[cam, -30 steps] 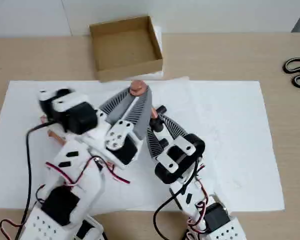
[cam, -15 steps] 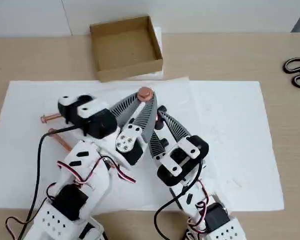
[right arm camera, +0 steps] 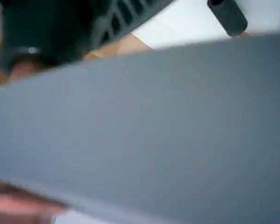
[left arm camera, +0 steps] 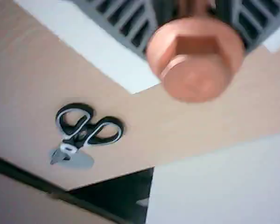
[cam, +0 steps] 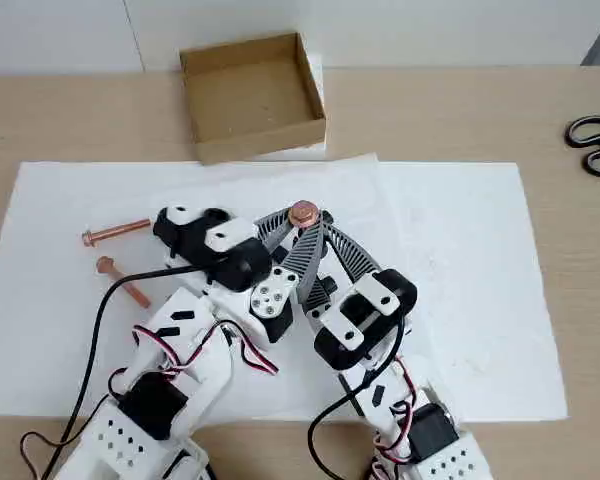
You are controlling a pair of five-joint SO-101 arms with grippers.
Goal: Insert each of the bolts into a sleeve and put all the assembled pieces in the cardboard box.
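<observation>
My left gripper [cam: 302, 216] is shut on a copper bolt [cam: 303, 212], head up, over the middle of the white paper. The bolt's hexagonal head [left arm camera: 196, 60] looms close in the left wrist view, between the grey ribbed fingers [left arm camera: 116, 18]. My right gripper [cam: 325, 250] is pressed right beside the left one, partly beneath it. A black sleeve [right arm camera: 227, 16] shows in the right wrist view beyond a broad grey blur. Two more copper bolts [cam: 115, 233] [cam: 123, 280] lie on the paper to the left. The cardboard box [cam: 250, 95] stands open at the back.
The white paper sheet [cam: 460, 280] covers most of the wooden table. Scissors [cam: 595, 145] lie at the far right edge, also seen as scissors [left arm camera: 84, 133] in the left wrist view. Both arm bases stand at the front edge.
The left gripper has carried the bolt right and toward the front, up against the right gripper. The left arm's shift uncovered both loose bolts. The right arm barely moved.
</observation>
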